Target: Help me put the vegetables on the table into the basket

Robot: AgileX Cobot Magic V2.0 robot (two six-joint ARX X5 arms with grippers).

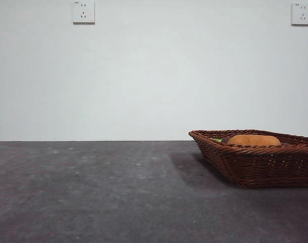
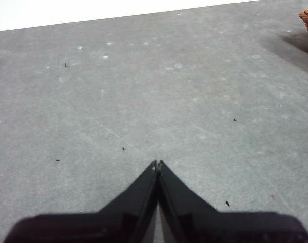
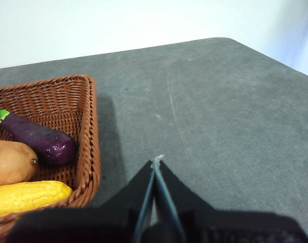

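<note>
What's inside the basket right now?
The basket holds the eggplant, the brown potato and the yellow lump. The frame edge cuts off the rest.

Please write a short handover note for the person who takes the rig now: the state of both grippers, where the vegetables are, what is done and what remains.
Left gripper: shut, empty, over bare table.
Right gripper: shut, empty, over the table beside the basket.
Vegetables: eggplant, potato and yellow lump all lie inside the basket.
Done: all three vegetables seen are in the basket; none shows on the table in any view.
Left: nothing visible to pick up; only confirm the parts of the table that are out of view.
</note>
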